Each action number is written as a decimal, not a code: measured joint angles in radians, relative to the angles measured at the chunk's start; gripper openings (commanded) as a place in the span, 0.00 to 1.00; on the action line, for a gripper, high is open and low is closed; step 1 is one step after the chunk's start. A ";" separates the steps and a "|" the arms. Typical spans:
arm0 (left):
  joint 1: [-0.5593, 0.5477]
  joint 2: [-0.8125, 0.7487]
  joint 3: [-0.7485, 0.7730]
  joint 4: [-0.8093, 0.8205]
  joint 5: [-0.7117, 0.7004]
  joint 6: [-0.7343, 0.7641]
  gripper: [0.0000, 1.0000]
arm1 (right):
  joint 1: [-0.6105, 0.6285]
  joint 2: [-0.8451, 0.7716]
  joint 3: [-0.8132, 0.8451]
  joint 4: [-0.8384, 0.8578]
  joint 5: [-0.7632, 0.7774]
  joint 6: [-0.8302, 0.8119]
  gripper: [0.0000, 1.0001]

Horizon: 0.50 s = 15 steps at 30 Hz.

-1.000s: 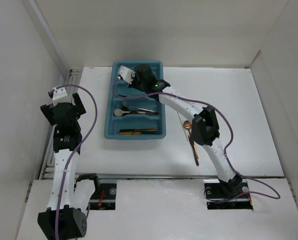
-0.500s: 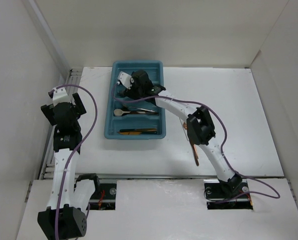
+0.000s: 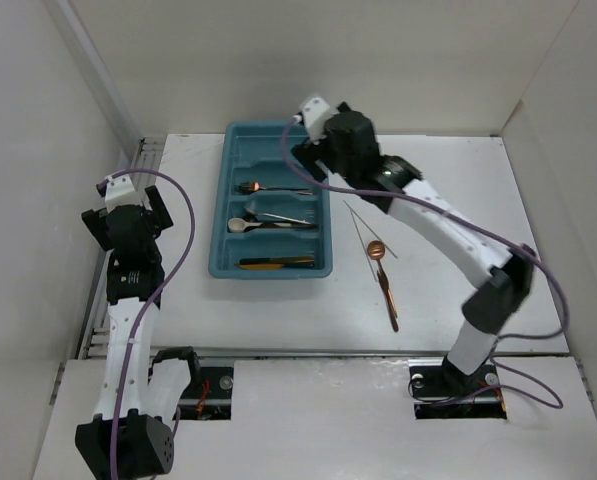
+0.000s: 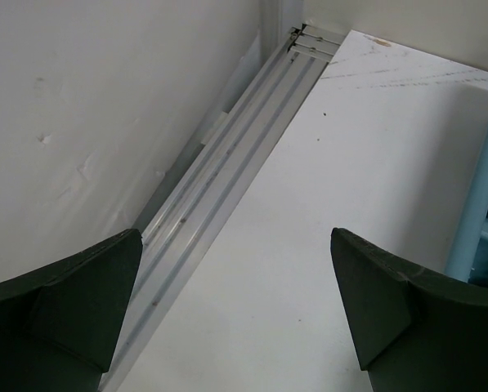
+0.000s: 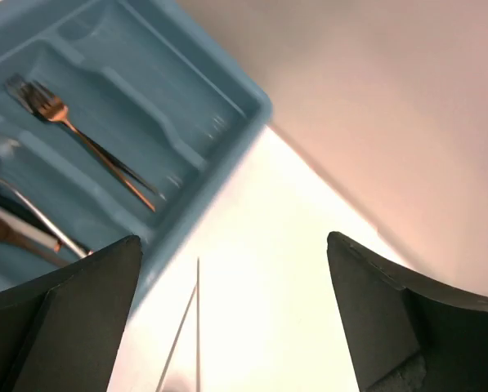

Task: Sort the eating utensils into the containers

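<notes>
Copper spoon (image 3: pixel 386 290): loose on the counter (image 3: pixel 478 220), nearest the near edge and right of the tray (image 3: pixel 218 235), bowl toward the far edge; not yet sorted.
Chopsticks (image 3: pixel 363 226): two thin sticks just beyond the spoon, fanned apart. One runs by its bowl, though whether it touches I cannot tell.
Risk: both lie flat and slim, so a descent that stops short would likely close on air. A skewed pinch could flick one chopstick away or drag the spoon with it. A utensil gripped far off its middle may also swing and catch the tray's rim.
Left claw (image 4: pixel 235 237): released and empty, by the counter's left edge, looking along bare counter beside the tray's left wall. Its arm stands folded and upright.
Tray slots: the nearest holds gold-and-black pieces (image 3: pixel 276 262), the next silver pieces (image 3: pixel 278 215), and the third a copper fork (image 5: pixel 88 143). The farthest looks empty.
Right claw (image 5: pixel 232 241): released, with nothing between its fingers, over the tray's far right corner. The arm stretches long from its base at the near edge, elbow out toward the right edge and forearm slanting back toward the tray.
</notes>
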 measured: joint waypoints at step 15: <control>0.000 0.000 0.000 0.000 0.077 -0.029 1.00 | -0.257 -0.315 -0.916 -0.253 -0.250 0.631 0.35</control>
